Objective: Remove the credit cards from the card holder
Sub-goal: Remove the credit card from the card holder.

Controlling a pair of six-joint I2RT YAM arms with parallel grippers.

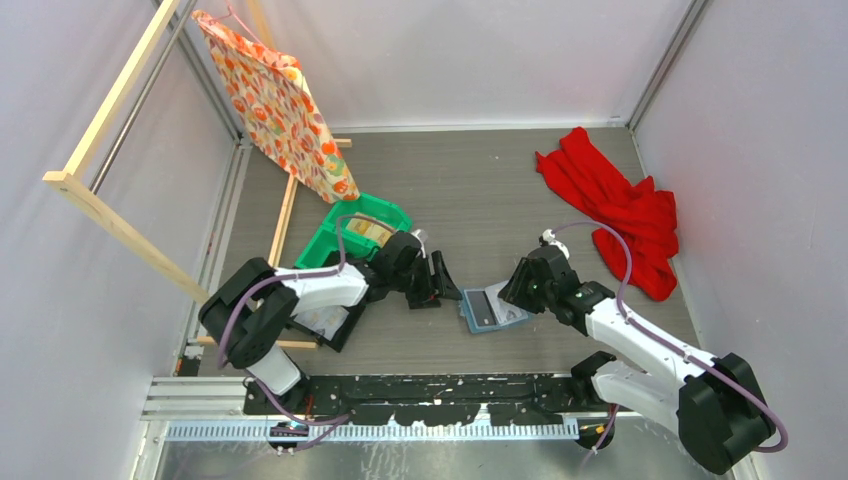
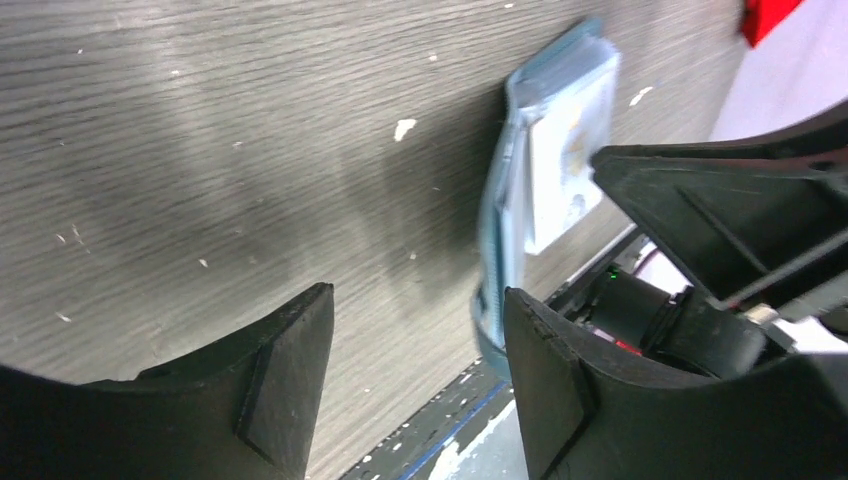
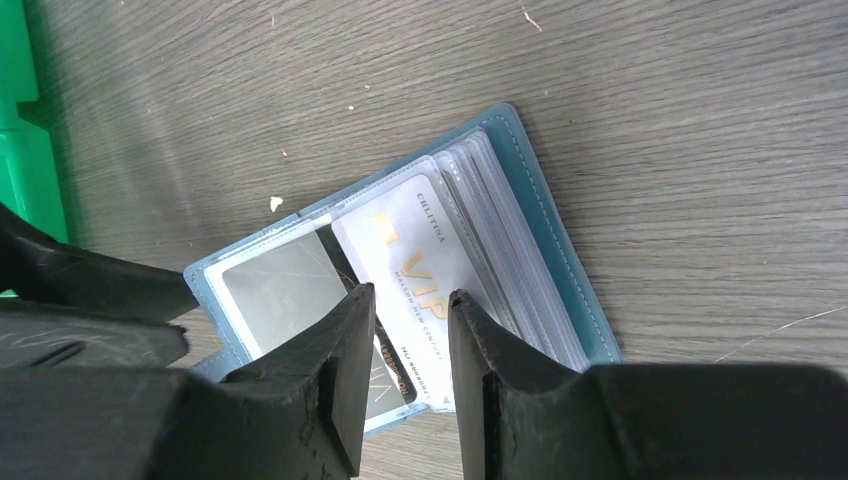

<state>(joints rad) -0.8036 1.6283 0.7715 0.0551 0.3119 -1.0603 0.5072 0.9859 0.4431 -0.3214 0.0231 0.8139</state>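
The blue-teal card holder (image 1: 490, 308) lies open on the table between both arms. Looking down from the right wrist, the card holder (image 3: 545, 190) shows clear sleeves, with a white VIP credit card (image 3: 415, 250) slid partly out, a dark card (image 3: 392, 362) under it and a grey card (image 3: 275, 290) in the left panel. My right gripper (image 3: 408, 300) hovers over the white card, its jaws narrowly open with nothing pinched. My left gripper (image 2: 420, 330) stands wide open at the holder's left end. The holder (image 2: 500, 230) looks edge-on there, close against the right finger (image 2: 545, 380).
A green bin (image 1: 352, 238) sits behind my left arm. A red cloth (image 1: 615, 205) lies at the back right. A patterned bag (image 1: 280, 100) hangs on a wooden frame (image 1: 110, 215) at the left. A black rail (image 1: 440, 385) runs along the near edge.
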